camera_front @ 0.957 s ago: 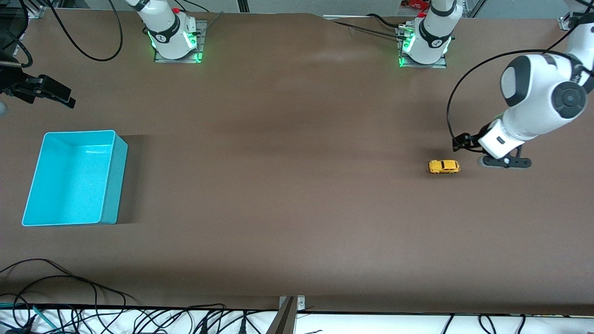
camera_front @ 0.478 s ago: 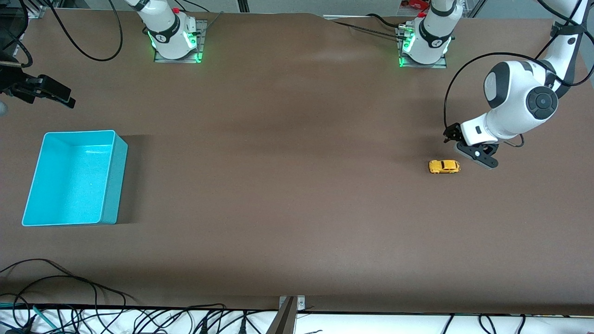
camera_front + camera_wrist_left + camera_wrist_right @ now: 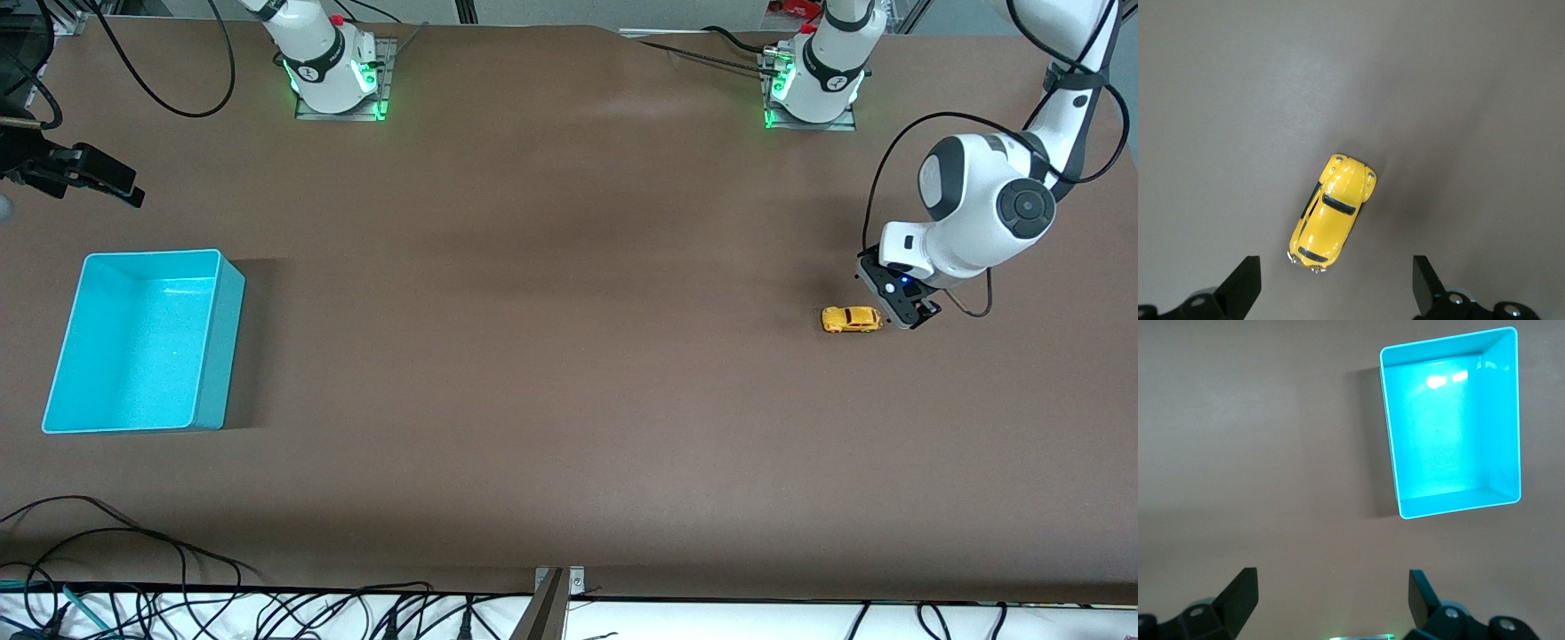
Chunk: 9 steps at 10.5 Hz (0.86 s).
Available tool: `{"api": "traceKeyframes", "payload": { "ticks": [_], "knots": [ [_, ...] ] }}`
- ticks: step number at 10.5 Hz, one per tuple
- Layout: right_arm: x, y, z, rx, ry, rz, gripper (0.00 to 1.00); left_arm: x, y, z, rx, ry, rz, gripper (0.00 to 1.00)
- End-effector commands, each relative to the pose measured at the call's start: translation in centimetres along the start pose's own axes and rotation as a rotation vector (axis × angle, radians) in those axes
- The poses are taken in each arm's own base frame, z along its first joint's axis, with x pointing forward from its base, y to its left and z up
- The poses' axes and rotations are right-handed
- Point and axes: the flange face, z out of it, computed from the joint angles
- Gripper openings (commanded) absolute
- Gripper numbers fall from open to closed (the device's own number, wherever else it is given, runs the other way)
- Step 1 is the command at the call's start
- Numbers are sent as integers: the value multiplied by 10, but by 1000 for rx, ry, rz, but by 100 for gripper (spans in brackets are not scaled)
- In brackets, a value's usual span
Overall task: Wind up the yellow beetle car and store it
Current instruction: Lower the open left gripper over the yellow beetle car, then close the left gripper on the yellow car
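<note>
Since a moment ago, the left arm has swung in closer, and its left hand (image 3: pixel 898 302) now sits just beside the yellow beetle car (image 3: pixel 852 319), over the surface (image 3: pixel 569 373). Before, it was a bit more toward the left arm's end of the surface. The car and the turquoise bin (image 3: pixel 213 356) have not moved at all.

From the front view, the little car rests on its wheels on the brown surface, toward the left arm's end. The bin sits well apart from it, toward the right arm's end. The right hand (image 3: pixel 111 182) waits in the air near the edge of that end, close to the bin, with nothing in it.

From the left wrist view, the yellow beetle car (image 3: pixel 1331 213) sits on the surface (image 3: pixel 1238 100) below the left hand (image 3: pixel 1337 290). One black finger (image 3: pixel 1245 283) shows at each side, spread wide apart. The car lies between them but a bit ahead of the tips, and it is turned at a slant. The fingers do not touch the car.

From the right wrist view, the right hand (image 3: pixel 1333 603) is spread wide too, and both of its fingers (image 3: pixel 1241 593) show dark at the edge. It holds nothing. Below it is bare brown surface (image 3: pixel 1258 453), and the turquoise bin (image 3: pixel 1390 440) sits a way off with nothing inside.
</note>
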Motion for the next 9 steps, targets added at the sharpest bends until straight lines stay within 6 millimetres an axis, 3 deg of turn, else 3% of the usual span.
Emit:
{"api": "traceKeyframes", "payload": {
  "ticks": [1, 5, 7, 9],
  "knots": [
    [-2, -1, -7, 10, 1, 4, 100, -2, -1, 23, -21, -9, 179, 100],
    [-2, -2, -7, 10, 1, 3, 100, 0, -6, 57, 10, -5, 433, 100],
    [-2, -2, -7, 10, 1, 3, 100, 0, -6, 59, 11, -6, 444, 98],
    [-2, -2, -7, 10, 1, 3, 100, -1, -4, 72, -12, -11, 444, 81]
  ]
}}
